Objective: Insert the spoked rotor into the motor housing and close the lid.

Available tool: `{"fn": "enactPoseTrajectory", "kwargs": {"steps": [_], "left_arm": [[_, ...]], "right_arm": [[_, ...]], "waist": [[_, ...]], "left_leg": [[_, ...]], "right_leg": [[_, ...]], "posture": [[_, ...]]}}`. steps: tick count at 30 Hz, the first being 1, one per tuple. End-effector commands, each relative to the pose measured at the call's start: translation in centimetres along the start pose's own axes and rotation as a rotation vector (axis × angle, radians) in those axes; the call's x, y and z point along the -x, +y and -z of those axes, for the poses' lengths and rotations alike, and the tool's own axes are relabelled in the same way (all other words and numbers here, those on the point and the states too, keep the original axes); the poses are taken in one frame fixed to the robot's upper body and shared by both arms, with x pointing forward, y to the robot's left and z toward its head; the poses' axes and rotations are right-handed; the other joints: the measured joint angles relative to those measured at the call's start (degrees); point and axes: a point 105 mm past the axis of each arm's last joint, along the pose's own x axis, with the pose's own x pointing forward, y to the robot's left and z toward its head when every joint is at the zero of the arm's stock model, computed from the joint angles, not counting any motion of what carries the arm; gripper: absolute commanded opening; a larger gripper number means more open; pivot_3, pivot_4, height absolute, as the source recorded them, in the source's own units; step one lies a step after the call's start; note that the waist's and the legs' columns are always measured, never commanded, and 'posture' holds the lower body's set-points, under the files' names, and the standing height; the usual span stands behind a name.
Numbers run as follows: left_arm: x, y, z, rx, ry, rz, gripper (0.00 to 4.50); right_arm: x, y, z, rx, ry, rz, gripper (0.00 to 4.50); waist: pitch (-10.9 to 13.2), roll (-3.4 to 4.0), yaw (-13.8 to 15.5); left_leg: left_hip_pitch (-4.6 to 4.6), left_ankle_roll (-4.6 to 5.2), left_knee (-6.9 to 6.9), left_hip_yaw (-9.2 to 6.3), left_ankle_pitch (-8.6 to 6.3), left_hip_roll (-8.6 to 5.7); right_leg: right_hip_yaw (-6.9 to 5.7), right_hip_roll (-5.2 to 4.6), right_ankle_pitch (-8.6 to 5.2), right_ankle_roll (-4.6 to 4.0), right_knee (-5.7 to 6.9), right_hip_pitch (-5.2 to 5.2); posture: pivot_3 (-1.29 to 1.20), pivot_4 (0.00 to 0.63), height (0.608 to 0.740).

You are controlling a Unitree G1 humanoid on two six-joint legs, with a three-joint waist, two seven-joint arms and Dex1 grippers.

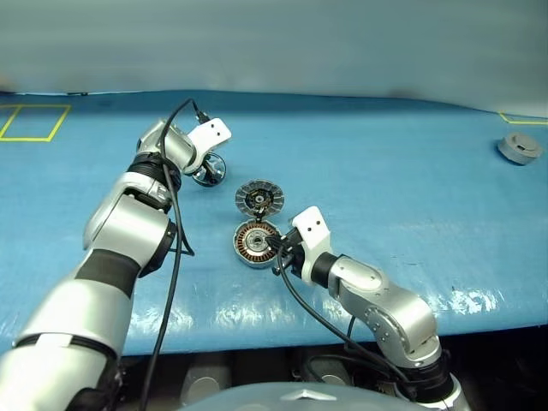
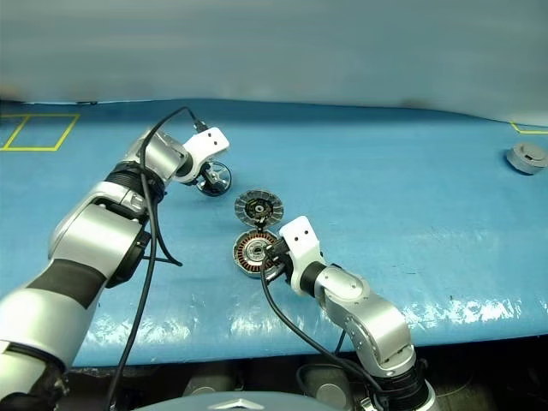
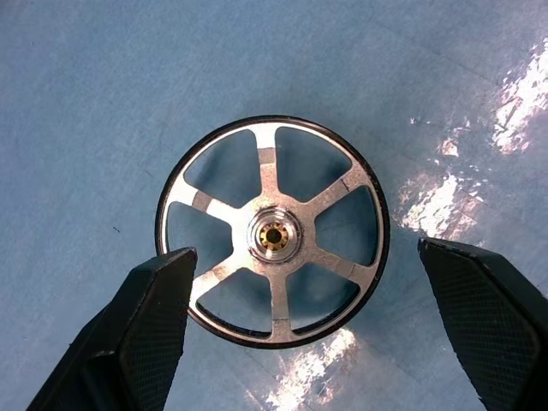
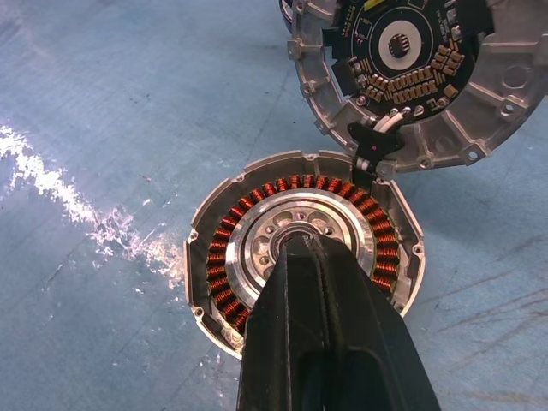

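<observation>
You're seeing one rotor lying flat on the blue counter: dark rim, six silver spokes, brass-centred hub. Your left hand is gaping wide around it, gripping nothing. One housing, copper windings ringed inside, is sitting at the rotor's 4 o'clock, lid swung open. Your right hand, pinched shut and empty, is hovering over it. The head view adds one grey puck.

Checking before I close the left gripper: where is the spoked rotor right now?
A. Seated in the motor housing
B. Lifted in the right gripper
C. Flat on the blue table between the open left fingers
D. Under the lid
C: the spoked rotor lies flat on the blue table, with the left gripper open around it.
</observation>
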Motion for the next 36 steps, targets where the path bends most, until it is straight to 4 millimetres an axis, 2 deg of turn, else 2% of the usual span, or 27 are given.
{"fn": "enactPoseTrajectory", "kwargs": {"steps": [1, 17, 20, 36], "left_arm": [[0.58, 0.58, -1.00, 0.004, -0.031, -0.031, 4.50], [-0.03, 0.22, -1.01, 0.055, -0.045, -0.046, 4.50], [-0.10, 0.17, -1.09, 0.050, -0.044, -0.051, 3.92], [0.03, 0.81, -0.65, 0.066, -0.033, -0.088, 3.92]], "right_arm": [[0.32, 0.22, -0.98, 0.014, -0.050, 0.002, 0.03], [0.49, 0.11, -0.90, -0.003, -0.062, 0.030, 0.03], [0.52, 0.09, -0.91, -0.006, -0.065, 0.034, 0.00], [0.60, 0.06, -0.81, -0.011, -0.066, 0.047, 0.00]], "waist": [[0.00, 0.00, -0.03], [0.00, 0.00, 0.03], [0.00, 0.00, 0.03], [0.00, 0.00, 0.02]], "left_leg": [[0.00, 0.00, 0.00, 0.00, 0.00, 0.00], [0.01, 0.00, 0.13, -0.01, 0.00, -0.01], [0.02, 0.00, 0.14, -0.01, 0.00, -0.01], [0.04, 0.00, 0.19, -0.01, 0.00, -0.02]], "right_leg": [[0.00, 0.00, 0.00, 0.00, 0.01, 0.00], [0.00, 0.00, 0.00, 0.00, 0.16, 0.00], [0.01, 0.00, 0.00, 0.00, 0.19, 0.00], [0.02, 0.00, 0.00, 0.00, 0.28, 0.00]], "posture": [[0.00, 0.150, 0.740], [0.00, 0.150, 0.740], [0.00, 0.150, 0.740], [0.00, 0.150, 0.740]]}}
